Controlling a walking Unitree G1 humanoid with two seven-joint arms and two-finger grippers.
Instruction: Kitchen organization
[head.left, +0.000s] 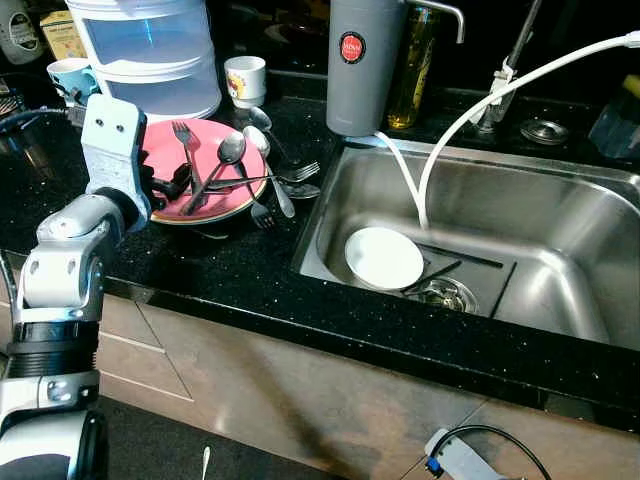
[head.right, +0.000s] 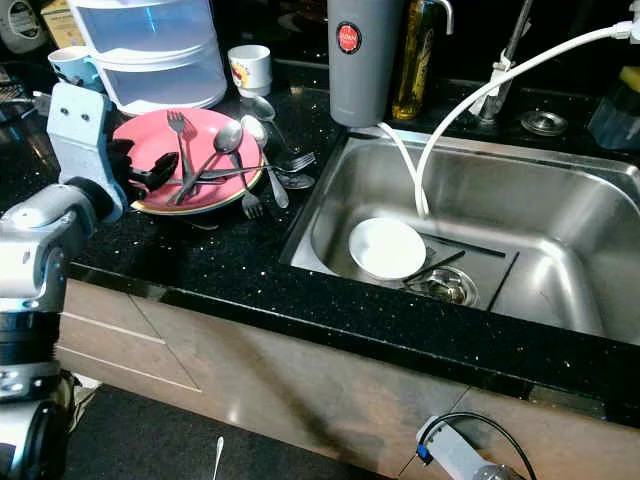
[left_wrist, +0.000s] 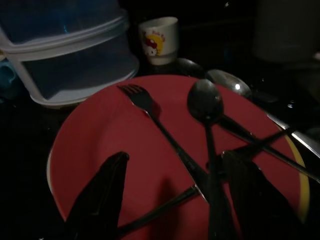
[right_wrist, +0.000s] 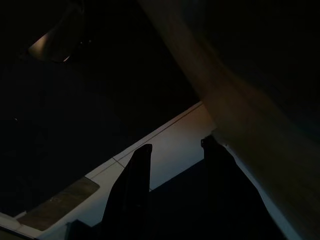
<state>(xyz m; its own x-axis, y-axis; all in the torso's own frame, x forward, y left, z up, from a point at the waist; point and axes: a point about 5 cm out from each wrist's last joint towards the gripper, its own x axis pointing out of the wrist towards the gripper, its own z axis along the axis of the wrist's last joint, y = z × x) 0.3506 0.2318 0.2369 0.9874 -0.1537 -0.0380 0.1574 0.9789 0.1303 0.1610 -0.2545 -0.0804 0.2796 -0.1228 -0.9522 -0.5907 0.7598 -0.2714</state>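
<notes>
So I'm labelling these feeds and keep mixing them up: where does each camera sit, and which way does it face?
Left eye view: head, looking down at the counter and sink; left arm shows.
Right eye view: same head, same scene.
Left wrist view: along the open left gripper over the pink plate and cutlery.
Right wrist view: dark, along the open right gripper toward the floor.
Shared: plate, fork, spoon.

Head views are sharp and evenly bright — glare streaks the steel sink (head.left: 560, 220) and speckles the black bench (head.left: 240, 270). Both wrist views are very dim — the pink plate (left_wrist: 125, 145) shows dull red, shadows swallowing the edges.
</notes>
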